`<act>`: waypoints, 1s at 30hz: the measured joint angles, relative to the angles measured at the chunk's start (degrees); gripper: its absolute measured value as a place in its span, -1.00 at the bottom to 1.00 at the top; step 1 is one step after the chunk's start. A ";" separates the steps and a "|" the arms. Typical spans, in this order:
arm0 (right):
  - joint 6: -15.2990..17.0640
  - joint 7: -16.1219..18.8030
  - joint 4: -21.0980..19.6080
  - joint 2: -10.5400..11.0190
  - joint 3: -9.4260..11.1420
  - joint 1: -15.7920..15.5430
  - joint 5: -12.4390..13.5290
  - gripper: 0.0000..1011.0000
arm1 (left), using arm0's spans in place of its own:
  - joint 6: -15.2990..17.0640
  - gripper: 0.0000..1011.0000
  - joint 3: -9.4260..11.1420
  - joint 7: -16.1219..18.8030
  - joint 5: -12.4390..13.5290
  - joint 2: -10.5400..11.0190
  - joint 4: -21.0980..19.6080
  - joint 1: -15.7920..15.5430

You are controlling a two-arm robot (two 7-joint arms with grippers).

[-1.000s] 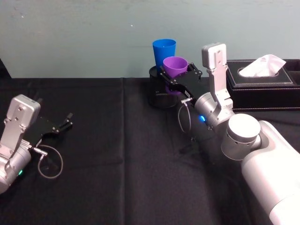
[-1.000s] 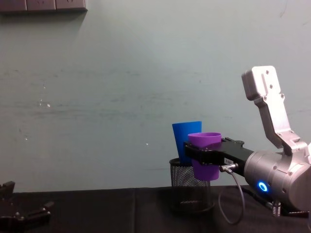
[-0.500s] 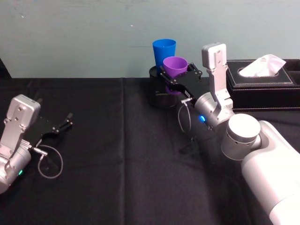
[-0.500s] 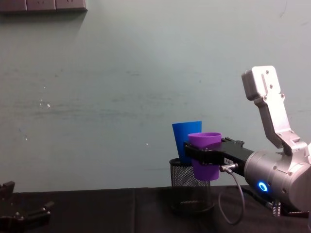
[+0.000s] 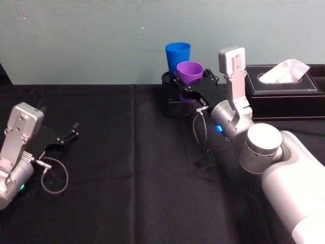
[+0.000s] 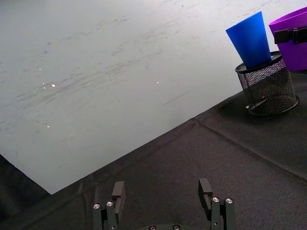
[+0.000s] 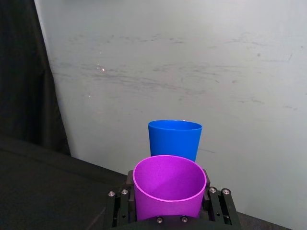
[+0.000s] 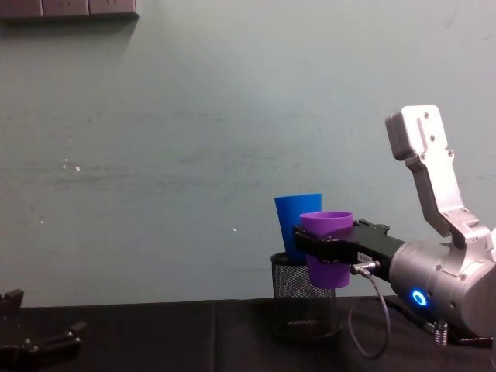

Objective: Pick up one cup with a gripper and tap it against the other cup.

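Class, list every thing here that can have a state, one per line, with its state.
purple cup: upright, held in the air.
blue cup: upright, standing in the mesh holder.
right gripper: shut on the purple cup.
left gripper: open, empty.
tissue box: a tissue sticking out the top.

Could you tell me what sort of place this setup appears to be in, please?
Probably an office-like robot test bench: a black-clothed table against a pale wall, with a mesh pen holder and a tissue box. The right end effector holds a purple cup there.
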 joint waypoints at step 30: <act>0.00 0.00 0.00 0.00 0.00 0.00 0.00 0.49 | 0.00 0.98 0.00 0.00 0.00 0.00 0.00 0.00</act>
